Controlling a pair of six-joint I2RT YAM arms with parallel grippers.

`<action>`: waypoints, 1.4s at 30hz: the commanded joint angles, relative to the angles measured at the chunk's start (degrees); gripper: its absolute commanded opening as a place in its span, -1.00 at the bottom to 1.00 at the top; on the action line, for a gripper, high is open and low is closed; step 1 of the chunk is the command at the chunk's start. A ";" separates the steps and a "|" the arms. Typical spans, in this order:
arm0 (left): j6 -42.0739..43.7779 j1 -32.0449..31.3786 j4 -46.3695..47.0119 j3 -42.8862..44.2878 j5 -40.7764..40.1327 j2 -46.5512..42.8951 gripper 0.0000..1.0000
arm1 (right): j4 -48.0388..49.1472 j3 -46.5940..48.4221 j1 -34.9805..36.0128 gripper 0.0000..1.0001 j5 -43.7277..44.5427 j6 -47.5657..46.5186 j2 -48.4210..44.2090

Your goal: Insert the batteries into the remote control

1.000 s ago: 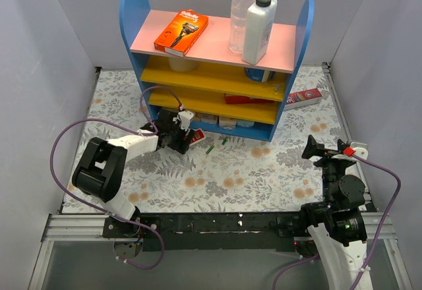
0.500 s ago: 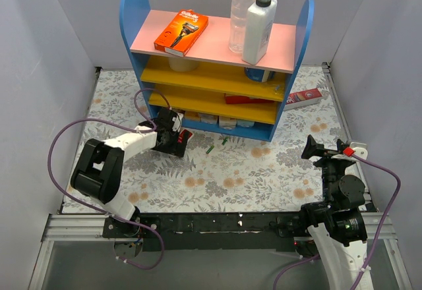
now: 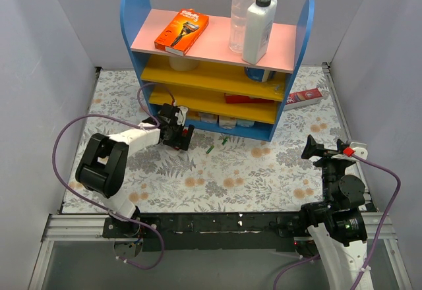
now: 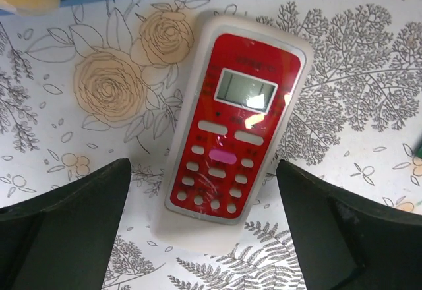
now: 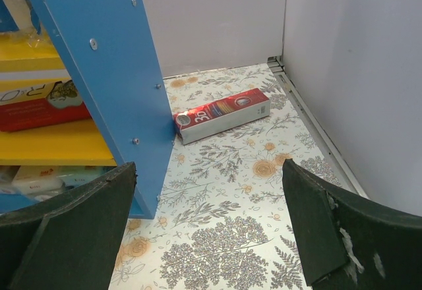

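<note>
1 remote [image 4: 234, 125], 2 batts [image 3: 210, 150], 2 bottles [image 3: 258, 29], 1 razor pkg [image 3: 181, 31], 1 shelf [image 3: 217, 72]

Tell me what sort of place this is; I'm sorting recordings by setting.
Probably a staged robot test cell: grey walls enclose a floral-covered table, a blue shelf unit holds household goods, and two arms are bolted at its near edge.

A blue-sided shelf unit [image 3: 130, 10] stood at the back of the flower-patterned worktop [image 3: 250, 171]. On its pink top board an orange razor carton [image 3: 181, 31] lay flat. Further right, a clear water bottle [image 3: 241, 16] stood upright close beside a white bottle with a black cap [image 3: 258, 33]. A flat red packet [image 3: 247, 99] lay on the lower yellow shelf, with small pale boxes [image 3: 217, 120] underneath. A long red-and-white carton [image 3: 303, 96] lay on the worktop just beside the unit's right side panel.
</note>
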 commanded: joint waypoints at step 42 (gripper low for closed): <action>-30.80 -0.66 27.60 -24.31 24.08 -38.89 -0.58 | 20.64 -4.06 0.39 0.96 -69.65 14.83 19.61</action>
